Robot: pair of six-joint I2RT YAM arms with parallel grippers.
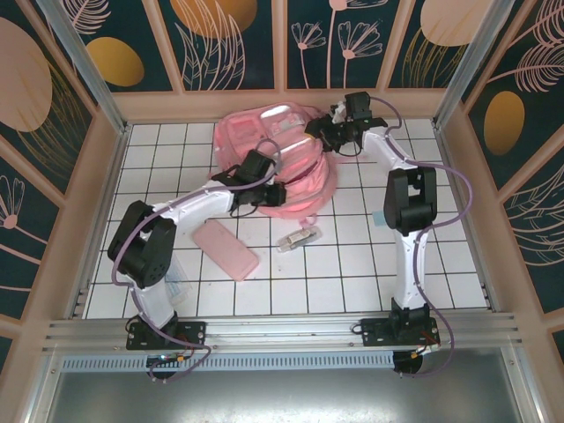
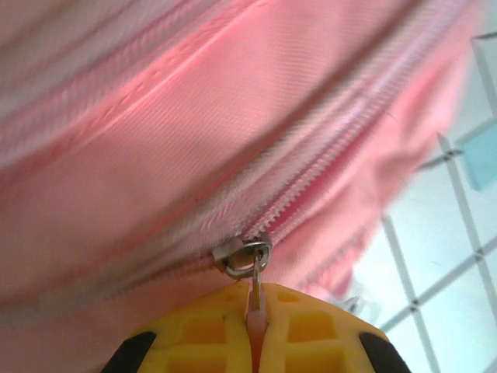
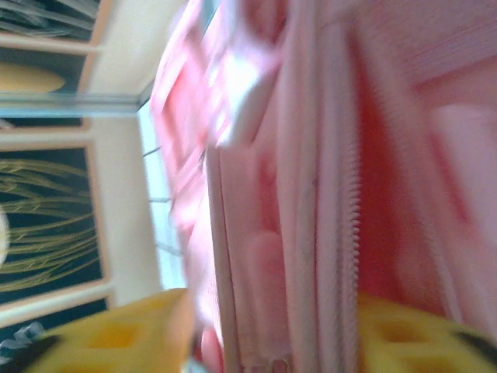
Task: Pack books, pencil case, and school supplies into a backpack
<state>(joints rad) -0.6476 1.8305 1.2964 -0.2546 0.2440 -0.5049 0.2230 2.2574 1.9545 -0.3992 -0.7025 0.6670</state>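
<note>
Lying flat low and left of centre in the overhead view, the pencil case (image 1: 226, 249) has a transparent box (image 1: 300, 238) near its right. Above them the left gripper (image 2: 255, 315) pinches the zipper pull (image 2: 255, 289) of the backpack (image 1: 282, 159). At the backpack's upper right edge the right gripper (image 3: 272, 342) stands spread, pink fabric between its fingers.
</note>
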